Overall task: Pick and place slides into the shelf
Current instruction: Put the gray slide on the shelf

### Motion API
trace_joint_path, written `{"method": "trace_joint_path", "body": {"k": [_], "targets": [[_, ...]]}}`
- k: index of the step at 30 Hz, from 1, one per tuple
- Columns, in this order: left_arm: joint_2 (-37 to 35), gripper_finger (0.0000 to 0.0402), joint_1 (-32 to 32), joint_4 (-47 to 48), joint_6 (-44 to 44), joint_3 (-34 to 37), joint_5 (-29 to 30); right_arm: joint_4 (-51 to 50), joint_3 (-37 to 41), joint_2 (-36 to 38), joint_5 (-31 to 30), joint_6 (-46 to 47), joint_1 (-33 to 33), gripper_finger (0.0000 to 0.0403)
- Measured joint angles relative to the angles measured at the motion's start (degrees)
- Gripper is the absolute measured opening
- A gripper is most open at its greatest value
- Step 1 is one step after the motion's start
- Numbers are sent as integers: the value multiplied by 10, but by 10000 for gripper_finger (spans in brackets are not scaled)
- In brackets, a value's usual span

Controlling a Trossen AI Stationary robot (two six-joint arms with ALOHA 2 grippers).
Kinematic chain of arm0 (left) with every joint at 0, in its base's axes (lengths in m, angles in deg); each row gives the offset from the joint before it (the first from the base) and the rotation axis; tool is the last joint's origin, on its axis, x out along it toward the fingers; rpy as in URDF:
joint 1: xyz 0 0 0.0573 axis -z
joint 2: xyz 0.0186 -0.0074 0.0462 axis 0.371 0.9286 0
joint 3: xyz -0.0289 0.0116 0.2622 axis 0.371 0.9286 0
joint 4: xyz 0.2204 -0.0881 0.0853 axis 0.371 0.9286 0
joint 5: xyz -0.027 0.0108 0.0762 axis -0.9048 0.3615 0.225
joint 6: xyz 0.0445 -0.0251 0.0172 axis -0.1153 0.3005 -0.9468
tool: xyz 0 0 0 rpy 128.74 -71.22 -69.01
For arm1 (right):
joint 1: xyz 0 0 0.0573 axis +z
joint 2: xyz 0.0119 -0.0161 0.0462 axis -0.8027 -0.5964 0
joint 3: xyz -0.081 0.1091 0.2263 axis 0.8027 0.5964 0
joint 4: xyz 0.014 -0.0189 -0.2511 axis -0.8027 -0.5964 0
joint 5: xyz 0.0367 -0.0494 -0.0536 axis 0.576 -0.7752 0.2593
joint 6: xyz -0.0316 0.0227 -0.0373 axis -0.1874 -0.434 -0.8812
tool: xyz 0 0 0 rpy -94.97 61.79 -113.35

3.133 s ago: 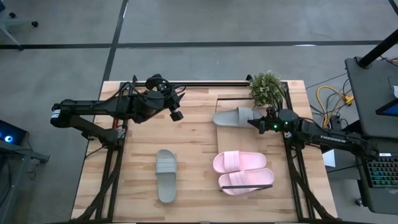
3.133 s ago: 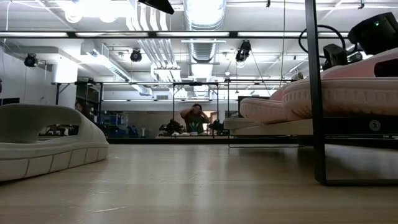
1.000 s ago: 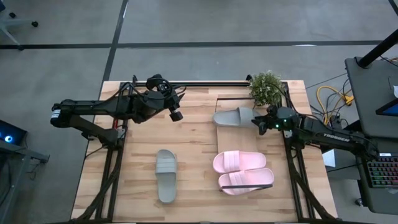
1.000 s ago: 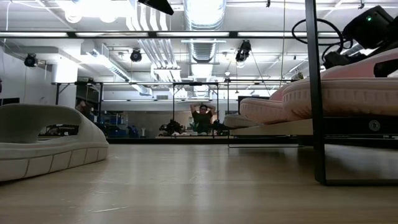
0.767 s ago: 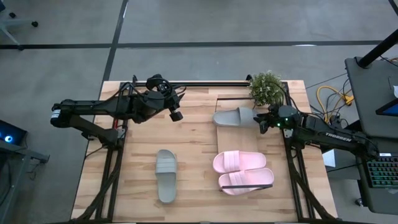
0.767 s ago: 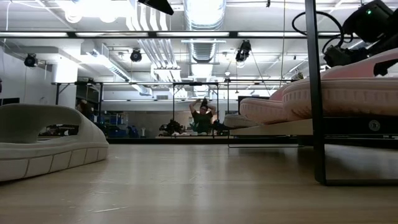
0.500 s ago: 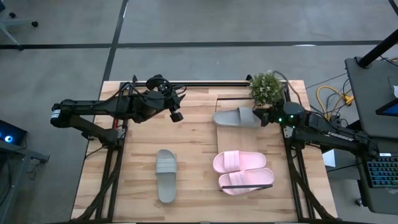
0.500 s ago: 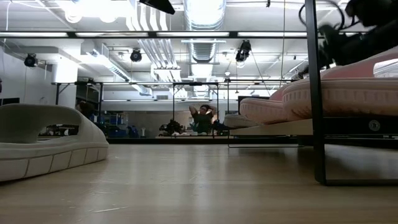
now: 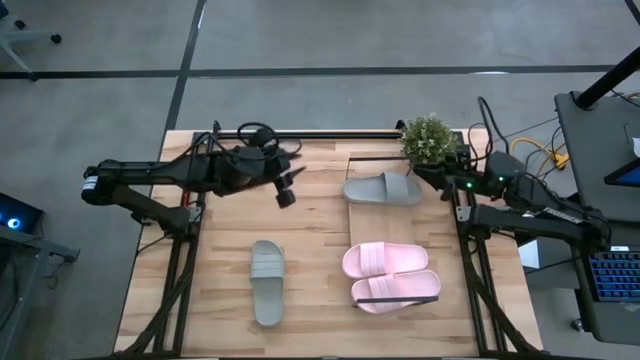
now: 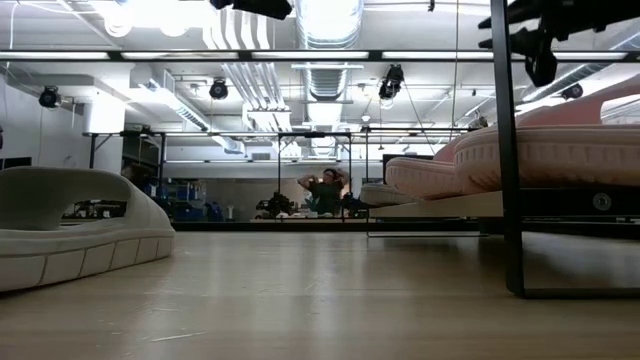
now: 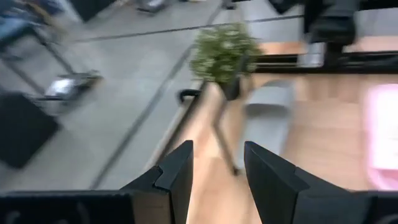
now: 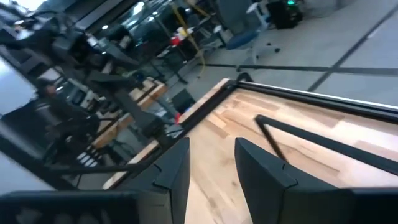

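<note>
Grey-green slide [image 9: 381, 188]: lying flat on the far part of the shelf [image 9: 356, 223], toe end toward the potted plant [image 9: 427, 139]; nothing touches it.
Pale pink slides [image 9: 390, 275]: a pair side by side on the near part of the shelf.
Second grey-green slide [image 9: 267, 281]: on the bare tabletop [image 9: 310, 240], left of the shelf, well apart from both arms.
Right gripper [image 9: 438, 177]: just beside the shelved grey-green slide, on its right, near the plant; fingers [image 12: 263, 169] parted by a narrow gap, holding nothing.
Left gripper [image 9: 286, 191]: over the far left tabletop, apart from every slide; fingers [image 11: 272, 176] apart, empty.
</note>
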Motion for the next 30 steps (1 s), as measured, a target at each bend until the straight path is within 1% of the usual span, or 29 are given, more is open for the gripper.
{"method": "trace_joint_path", "body": {"k": [3,7,11,15,17,22,30], "targets": [[4,128,0,31,32,0,-34,0,-4,0,7,-8,4,116],[6,128,0,120,107,0,-56,-2,1,-2,7,-10,4,112],[6,128,13,201,194,0,-124,-2,8,-6,7,-13,4,112],[6,128,33,243,244,0,-180,-2,10,-9,7,-13,4,112],[6,128,43,252,271,0,-197,-2,10,-9,7,-13,4,112],[6,128,81,299,339,-7,-203,-2,11,-9,7,-13,4,112],[14,128,163,333,455,-16,-193,-2,11,-9,6,-13,4,111]]}}
